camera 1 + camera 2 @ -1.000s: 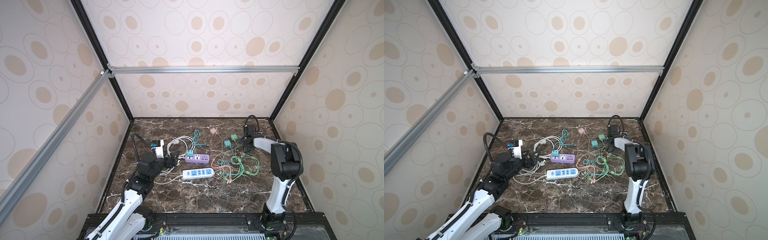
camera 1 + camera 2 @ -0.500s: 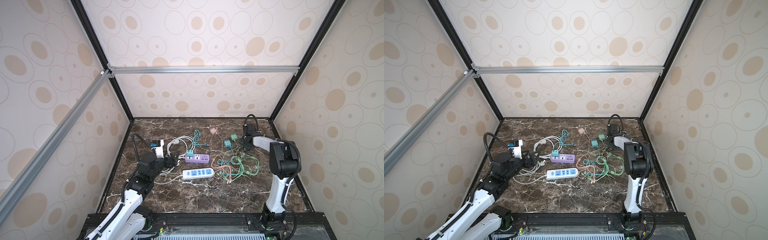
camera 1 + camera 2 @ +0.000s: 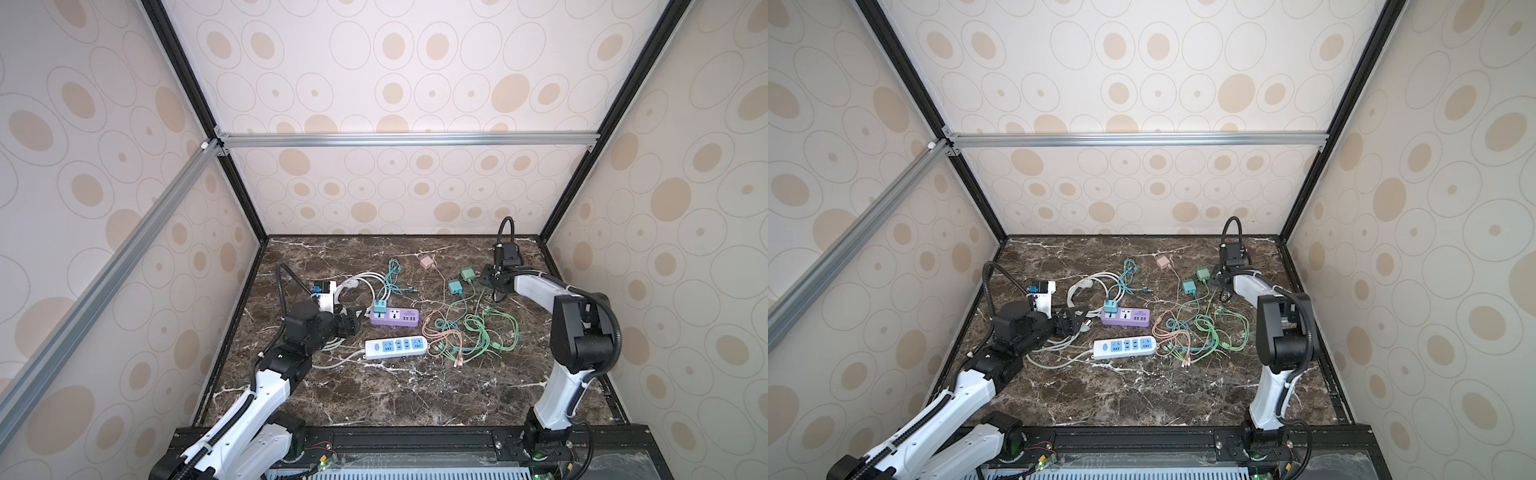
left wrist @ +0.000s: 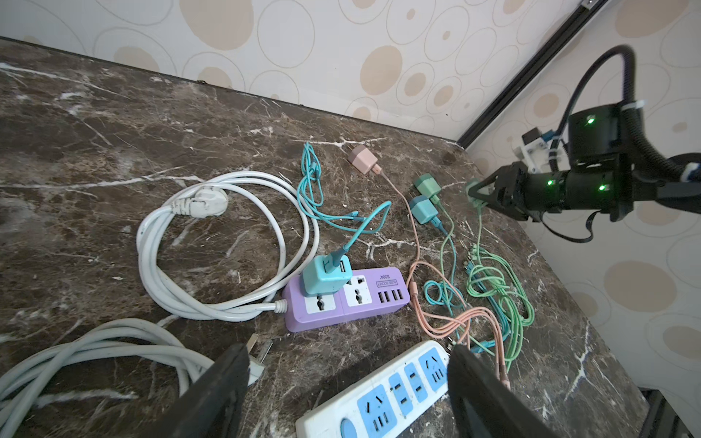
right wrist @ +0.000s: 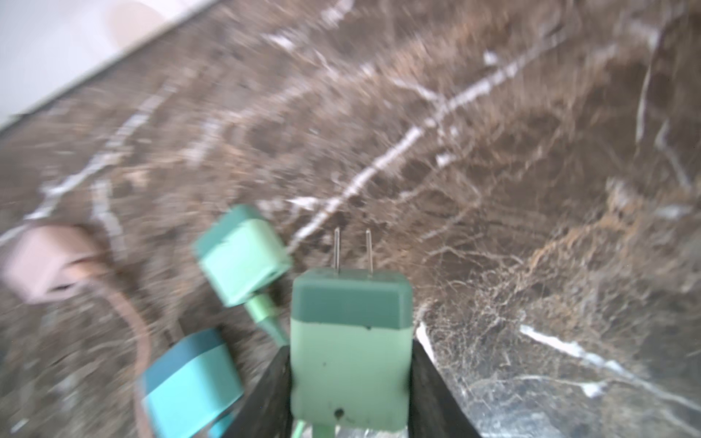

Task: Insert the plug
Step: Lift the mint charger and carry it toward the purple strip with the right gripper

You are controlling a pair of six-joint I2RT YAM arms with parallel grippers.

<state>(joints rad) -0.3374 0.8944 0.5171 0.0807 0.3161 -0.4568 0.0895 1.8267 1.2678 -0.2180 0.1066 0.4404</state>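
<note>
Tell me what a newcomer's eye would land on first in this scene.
The tangle of green, teal and pink cables sprawls right of centre on the dark marble table. Just left of it lie a purple power strip with a teal charger plugged in and, nearer the front, a white-and-blue strip. In the right wrist view, the right tool grips a green charger.

the rear power strip [image 3: 395,318] lies behind the front power strip [image 3: 397,347]. a cable tangle [image 3: 465,328] lies right of both.
</note>
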